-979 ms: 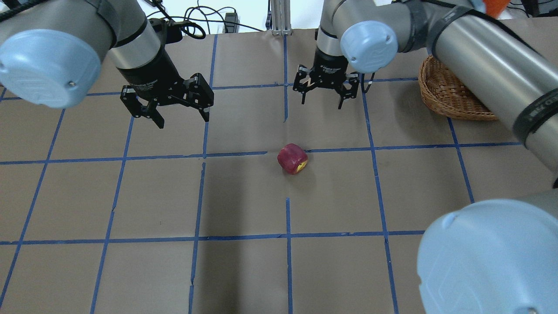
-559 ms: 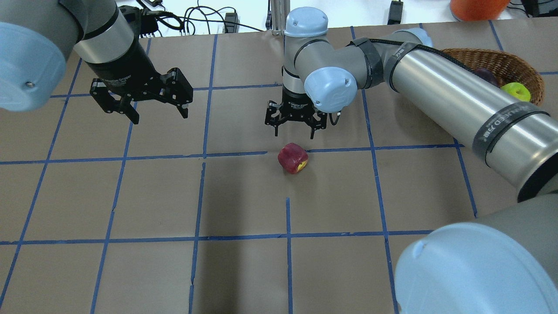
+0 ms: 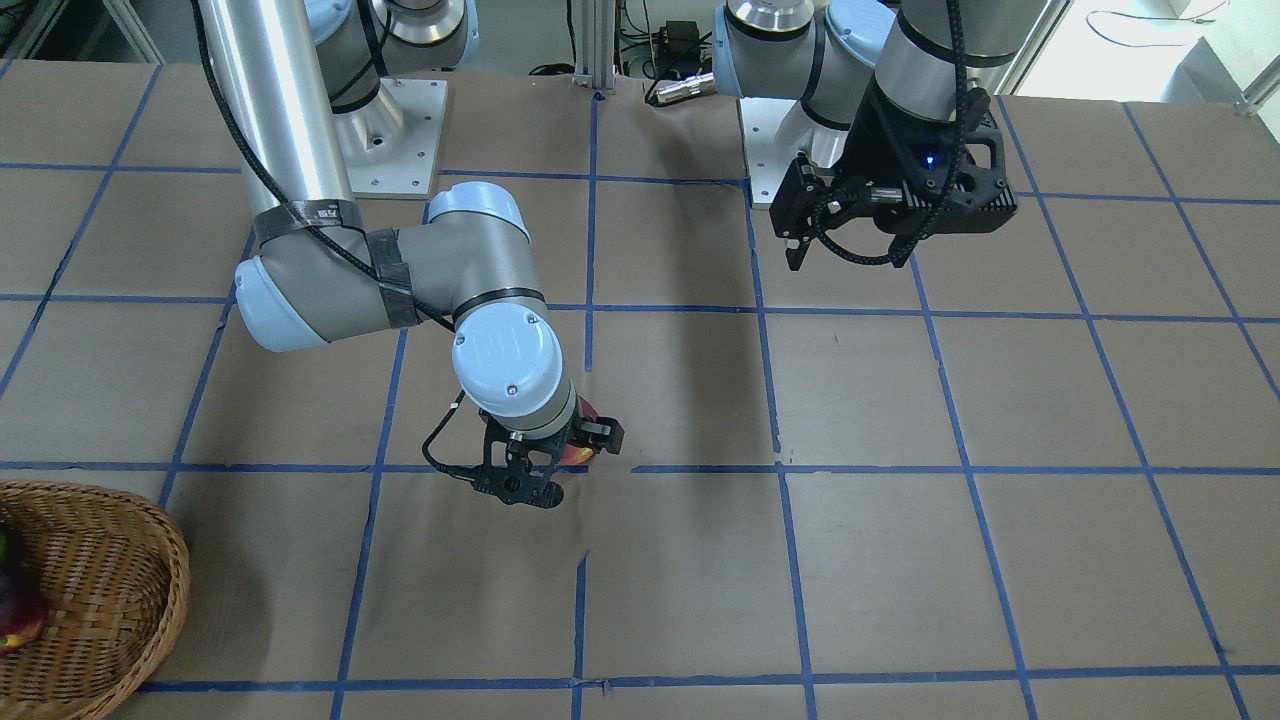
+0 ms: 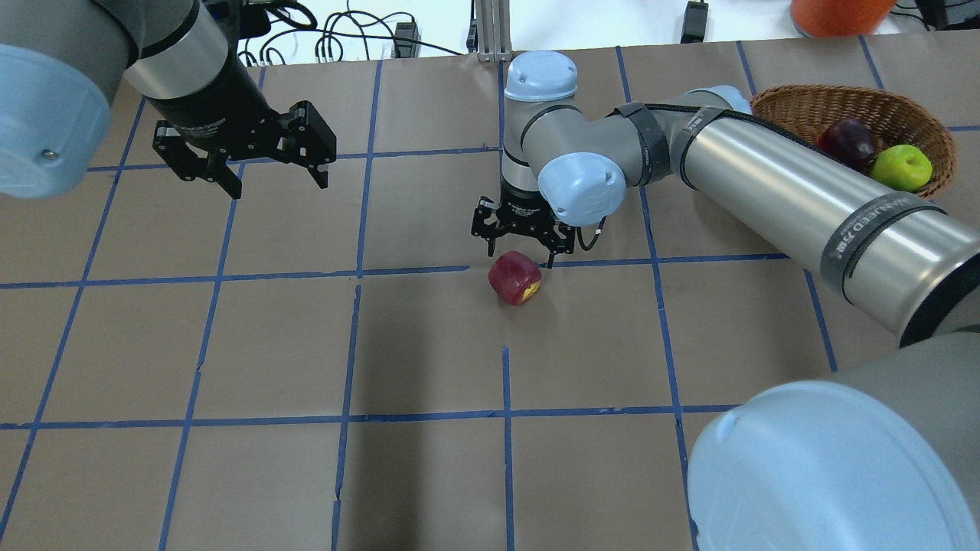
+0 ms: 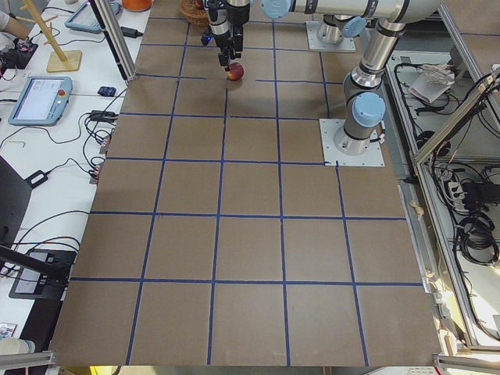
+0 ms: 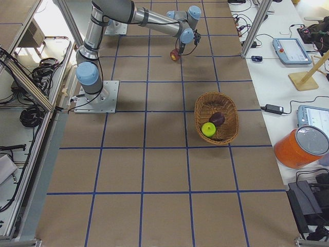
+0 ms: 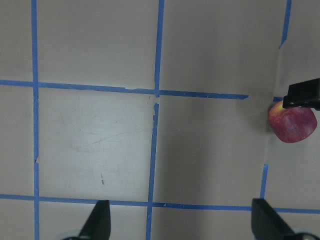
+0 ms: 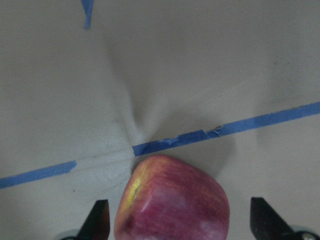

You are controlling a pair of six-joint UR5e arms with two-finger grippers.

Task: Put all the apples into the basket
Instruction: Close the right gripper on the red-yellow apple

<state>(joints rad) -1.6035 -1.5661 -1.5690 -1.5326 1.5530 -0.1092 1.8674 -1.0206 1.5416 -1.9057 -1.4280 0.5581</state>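
Note:
The squarish dark red apple (image 4: 514, 278) with a yellowish base lies on the brown paper near the table's middle, also in the right wrist view (image 8: 172, 200) and left wrist view (image 7: 292, 122). My right gripper (image 4: 521, 249) is open, low over the apple, fingers either side of it, not closed on it. In the front view my right gripper (image 3: 545, 465) hides most of the apple. My left gripper (image 4: 276, 180) is open and empty, raised at the far left. The wicker basket (image 4: 796, 107) at far right holds the maroon apple (image 4: 846, 140) and lime-green apple (image 4: 901, 167).
An orange container (image 4: 838, 11) stands beyond the basket. Cables (image 4: 344, 38) lie along the far table edge. Blue tape lines grid the brown paper. My right arm's long link (image 4: 766, 176) crosses in front of the basket.
My right gripper has swung from near the basket toward the red apple and come down over it. My left gripper has drifted left and away. The apple has not moved.

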